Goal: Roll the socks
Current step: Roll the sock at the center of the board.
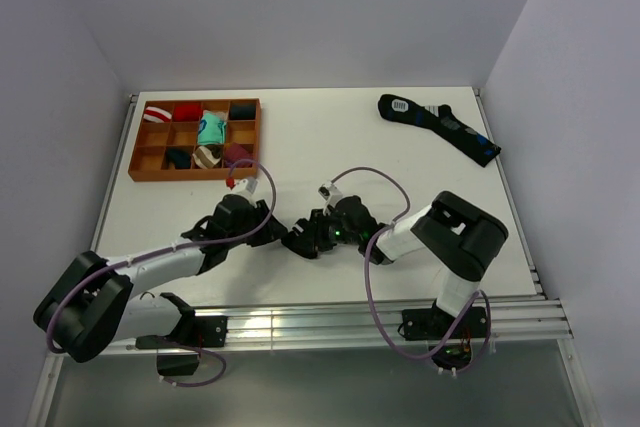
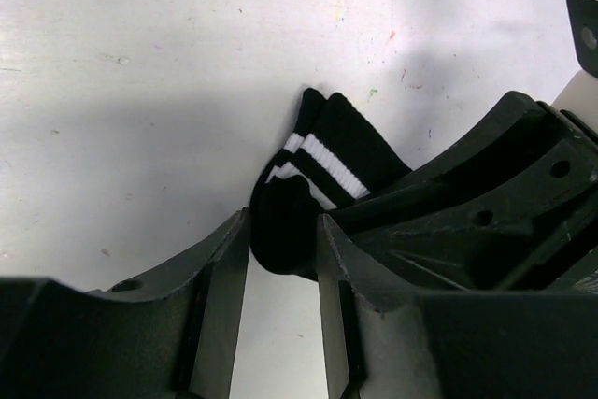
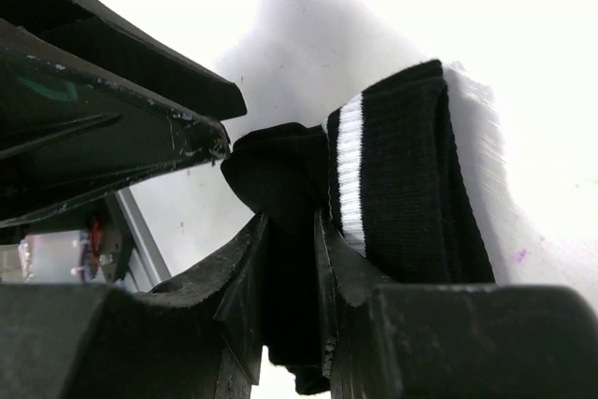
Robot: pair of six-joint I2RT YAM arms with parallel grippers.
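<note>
L gripper [image 2: 280,242] part open & R gripper [image 3: 291,235] clamps the black striped sock [image 2: 344,149] at 6 o'clock (sock tray [image 1: 160,175] at 10 o'clock).

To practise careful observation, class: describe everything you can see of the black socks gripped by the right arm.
The black socks look like soft ribbed knit, with two white stripes near the cuff; two cuff edges lie together, suggesting a pair. They are bunched and partly folded, resting on the white table toward its near edge. The left gripper is part open at one bunched end, and the right gripper pinches another fold.
</note>
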